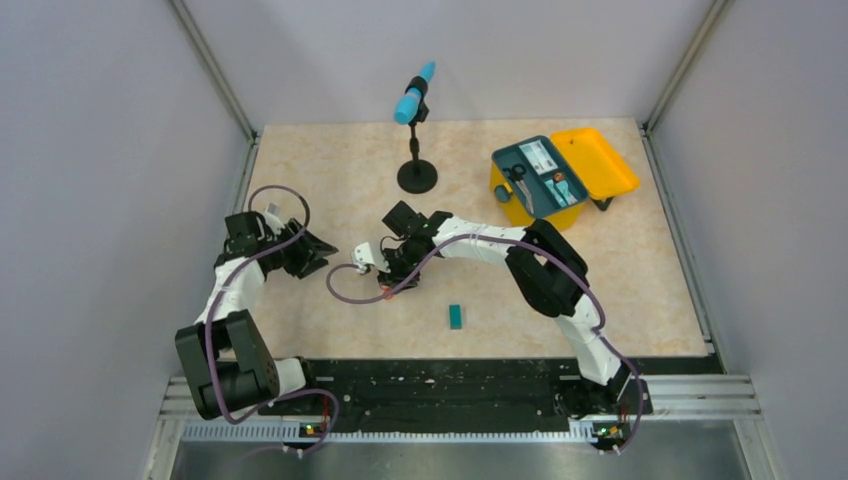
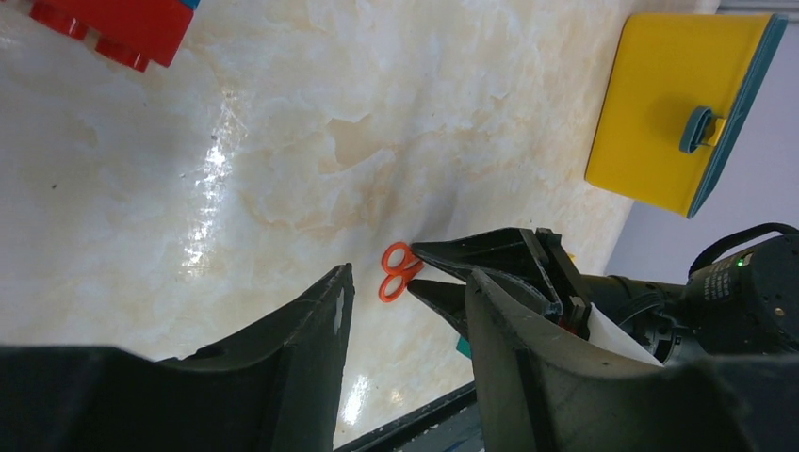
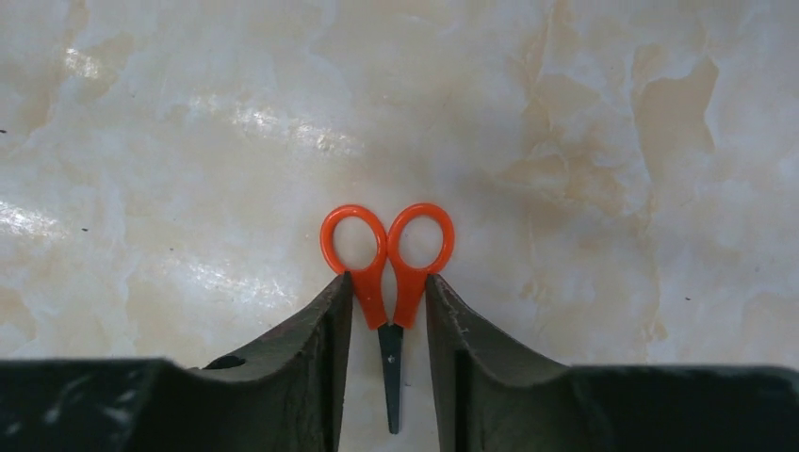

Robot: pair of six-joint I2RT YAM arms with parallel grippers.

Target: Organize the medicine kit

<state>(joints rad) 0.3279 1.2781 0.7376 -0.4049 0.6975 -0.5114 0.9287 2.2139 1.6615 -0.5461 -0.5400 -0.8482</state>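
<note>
Orange scissors (image 3: 372, 287) pinched by the right gripper (image 3: 386, 282)

Its fingers (image 3: 320, 330) stand narrow, one pressed on each handle shank, the blade between them. The left gripper (image 2: 407, 278) stands partly open just beside, holding nothing. The medicine kit (image 1: 600, 160) sits lid-open, well apart from both.

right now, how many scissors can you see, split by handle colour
orange-handled scissors, on the table: 1
dark-handled scissors, in the medicine kit: 1
total: 2
</note>
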